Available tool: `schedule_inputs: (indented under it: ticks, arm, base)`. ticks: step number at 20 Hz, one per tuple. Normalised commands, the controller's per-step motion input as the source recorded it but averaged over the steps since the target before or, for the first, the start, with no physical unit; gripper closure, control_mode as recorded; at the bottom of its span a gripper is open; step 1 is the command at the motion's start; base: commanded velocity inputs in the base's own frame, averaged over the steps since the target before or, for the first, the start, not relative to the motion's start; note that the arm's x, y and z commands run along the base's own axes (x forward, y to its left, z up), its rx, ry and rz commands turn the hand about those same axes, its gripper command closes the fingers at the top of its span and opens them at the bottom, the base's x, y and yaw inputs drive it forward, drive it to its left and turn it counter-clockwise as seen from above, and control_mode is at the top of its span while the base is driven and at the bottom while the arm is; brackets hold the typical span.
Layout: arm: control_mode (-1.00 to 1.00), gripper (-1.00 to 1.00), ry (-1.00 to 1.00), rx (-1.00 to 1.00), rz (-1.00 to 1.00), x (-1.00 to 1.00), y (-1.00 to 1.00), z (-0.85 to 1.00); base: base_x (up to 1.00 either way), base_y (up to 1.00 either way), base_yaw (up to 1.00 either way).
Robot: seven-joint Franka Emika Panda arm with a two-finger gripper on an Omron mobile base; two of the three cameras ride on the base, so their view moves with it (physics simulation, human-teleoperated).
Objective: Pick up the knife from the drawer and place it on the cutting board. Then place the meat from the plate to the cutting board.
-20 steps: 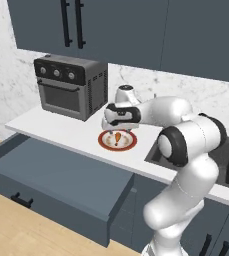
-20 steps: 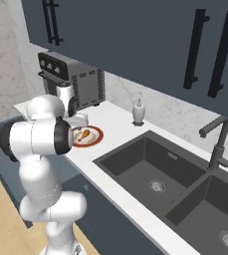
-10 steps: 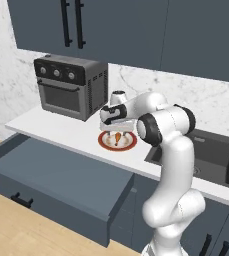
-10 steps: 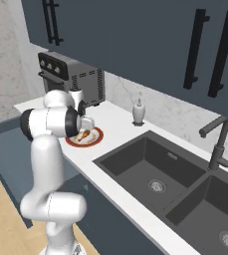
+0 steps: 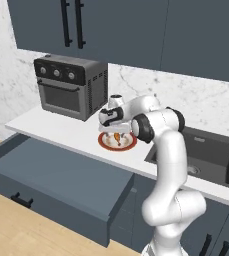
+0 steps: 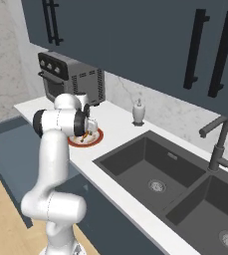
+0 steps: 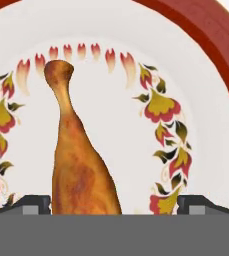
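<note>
I am holding my gripper [image 7: 114, 202] low over the plate [image 7: 206, 125], jaws spread wide with nothing pinched between them. In the hand view my two dark fingertips [image 7: 32, 204] are standing apart at the bottom, and the meat [image 7: 78, 155], an orange-brown drumstick, is lying on the plate between them, its thick end nearest me and its thin bone end pointing away. I cannot tell whether the tips are touching the plate. The plate is white with a ring of red and gold leaf pattern and a red rim.

In the left base view the drawer [image 5: 51, 175] is standing pulled open nearest the camera, below the counter's front edge; its inside is looking bare from here. Beyond it the plate [image 5: 117, 141] is sitting on the white counter [image 5: 61, 132], with my hand directly above it. Farther back, the dark toaster oven [image 5: 70, 86] is standing against the marble wall.

In the right base view the sink [image 6: 155, 174] is lying just beside the plate [image 6: 85, 138], and a soap dispenser [image 6: 138, 111] is standing behind it near the wall.
</note>
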Motion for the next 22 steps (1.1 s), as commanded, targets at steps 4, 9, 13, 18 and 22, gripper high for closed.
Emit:
schedule_inputs:
  ticks: [4, 9, 13, 18, 22]
  arm:
    - [-1.00, -1.00, 0.00, 0.00, 0.00, 0.21, 0.00, -0.36]
    - [-1.00, -1.00, -0.02, 0.00, 0.00, 0.04, 0.00, -0.25]
    - [-1.00, 1.00, -0.02, 0.00, -0.02, -0.22, 0.00, -0.13]
    - [-1.00, 1.00, -0.02, 0.00, 0.00, -0.38, -0.01, -0.01]
    - [-1.00, 1.00, -0.09, 0.02, 0.07, -0.30, -0.06, 0.29]
  base:
    - [0.00, 0.00, 0.00]
    - [0.00, 0.00, 0.00]
    - [0.00, 0.00, 0.00]
    - [0.00, 0.00, 0.00]
    - [0.00, 0.00, 0.00]
